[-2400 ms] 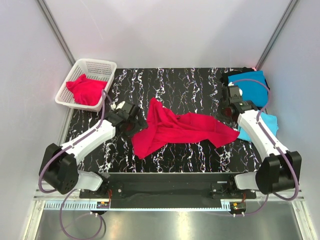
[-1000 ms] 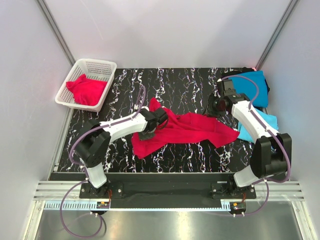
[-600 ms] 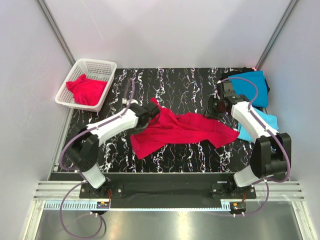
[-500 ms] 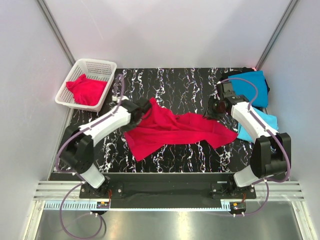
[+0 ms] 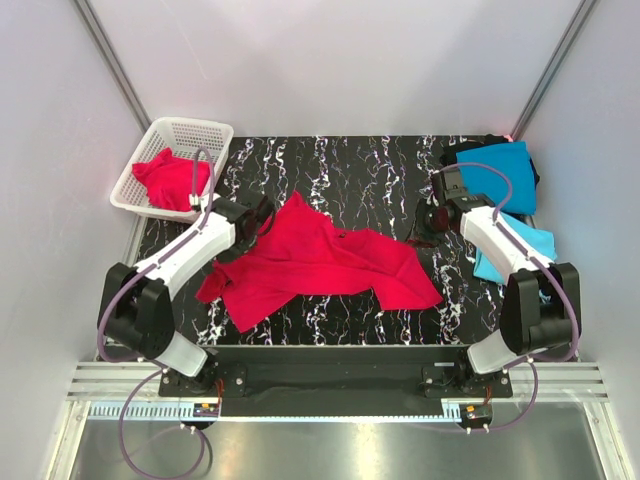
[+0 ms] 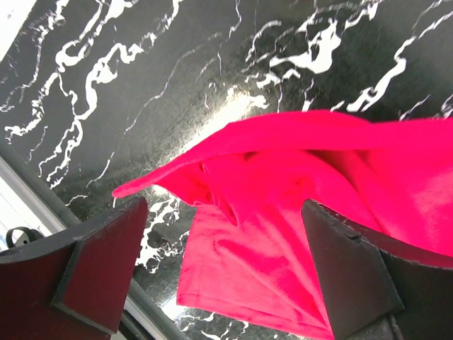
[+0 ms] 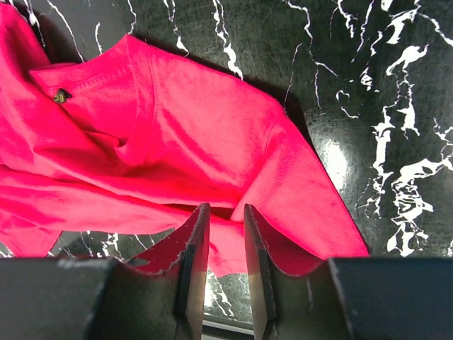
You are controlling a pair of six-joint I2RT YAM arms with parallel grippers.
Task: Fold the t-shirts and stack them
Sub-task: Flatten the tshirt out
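The left gripper (image 6: pixel 223 248) hangs wide open and empty over the far left edge of the rumpled red t-shirt (image 5: pixel 310 265). The right gripper (image 7: pixel 225 211), jaws a narrow slit apart and pinching nothing, hovers at its far right side. That shirt sprawls mid-table on the black, white-veined table (image 5: pixel 380 165) between pale walls (image 5: pixel 330 60), with a teal t-shirt (image 5: pixel 505 170) and a sky-blue t-shirt (image 5: pixel 525 250) at the right edge and a second red t-shirt (image 5: pixel 172 180) in the basket (image 5: pixel 190 130) at the far left corner.
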